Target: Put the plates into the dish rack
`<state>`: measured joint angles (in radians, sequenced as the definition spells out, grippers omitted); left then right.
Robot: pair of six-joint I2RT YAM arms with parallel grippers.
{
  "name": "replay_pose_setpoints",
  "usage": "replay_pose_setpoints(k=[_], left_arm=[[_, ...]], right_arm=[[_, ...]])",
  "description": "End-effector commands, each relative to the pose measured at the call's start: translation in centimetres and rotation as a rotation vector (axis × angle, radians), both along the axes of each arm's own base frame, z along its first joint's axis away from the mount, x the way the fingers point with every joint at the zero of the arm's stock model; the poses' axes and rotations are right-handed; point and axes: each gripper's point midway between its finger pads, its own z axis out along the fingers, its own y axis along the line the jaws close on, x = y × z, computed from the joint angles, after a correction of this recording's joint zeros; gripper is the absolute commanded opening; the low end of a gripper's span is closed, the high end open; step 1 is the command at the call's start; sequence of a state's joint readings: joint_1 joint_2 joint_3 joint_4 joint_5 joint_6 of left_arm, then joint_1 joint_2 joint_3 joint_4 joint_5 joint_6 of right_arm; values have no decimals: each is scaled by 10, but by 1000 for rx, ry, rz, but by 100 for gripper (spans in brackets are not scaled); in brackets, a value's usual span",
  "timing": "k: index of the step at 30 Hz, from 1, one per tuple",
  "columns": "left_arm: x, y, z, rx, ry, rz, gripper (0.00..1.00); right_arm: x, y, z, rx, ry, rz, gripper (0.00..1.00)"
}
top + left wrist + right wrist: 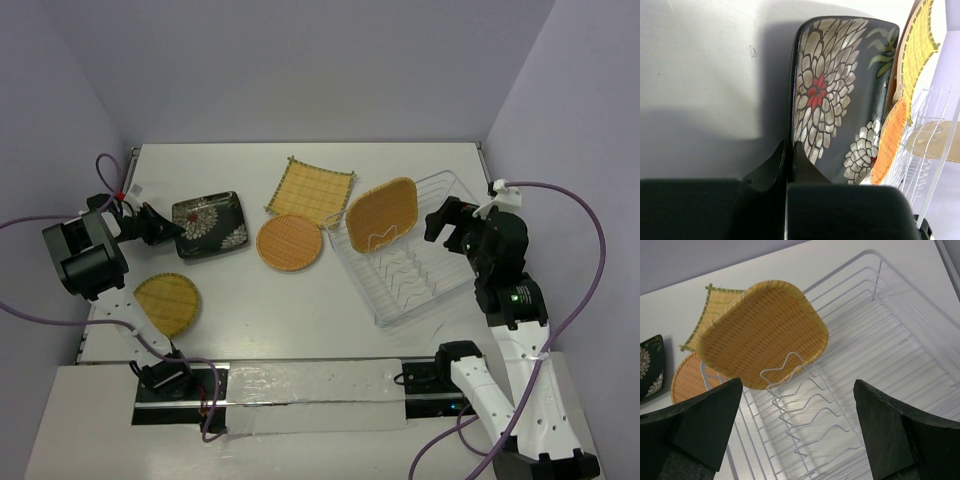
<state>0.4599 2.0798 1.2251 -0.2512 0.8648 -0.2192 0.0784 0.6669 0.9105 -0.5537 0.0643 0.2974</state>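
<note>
My left gripper [165,228] [790,147] is shut on the left rim of the dark leaf-patterned plate [212,224] [840,90], which rests on the table. A rounded-square woven plate [382,213] [760,332] stands tilted at the far-left end of the wire dish rack [440,285] [880,335]. A round orange plate [289,242], a fringed square plate [310,190] and a round tan plate [168,303] lie flat on the table. My right gripper [450,225] [800,435] hangs open over the rack's tines, holding nothing.
The walls close in on the table at the left, back and right. The rack sits at an angle on the right half. Purple cables loop beside both arms. The tan round plate lies close to the left arm's base.
</note>
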Motion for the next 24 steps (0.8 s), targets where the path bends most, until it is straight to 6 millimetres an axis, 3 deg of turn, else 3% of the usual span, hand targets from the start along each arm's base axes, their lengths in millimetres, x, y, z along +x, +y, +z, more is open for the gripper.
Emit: replay_pose_setpoints(k=[1, 3, 7, 10, 15, 18, 24], left_arm=[[12, 5, 35, 81, -108, -10, 0], [20, 1, 73, 89, -196, -1, 0], [27, -1, 124, 177, -274, 38, 0], [30, -28, 158, 248, -328, 36, 0], [32, -54, 205, 435, -347, 94, 0], [27, -76, 242, 490, -420, 99, 0], [-6, -124, 349, 564, -685, 92, 0]], right_arm=[[-1, -2, 13, -5, -59, -4, 100], [-3, -3, 14, -5, -68, -9, 100], [-4, -4, 15, -1, -74, -15, 100], [-5, -1, 16, 2, -77, -1, 100], [-7, 0, 18, 8, -88, 6, 100], [-8, 0, 20, 11, -95, 5, 100], [-10, 1, 21, 21, -101, 7, 100]])
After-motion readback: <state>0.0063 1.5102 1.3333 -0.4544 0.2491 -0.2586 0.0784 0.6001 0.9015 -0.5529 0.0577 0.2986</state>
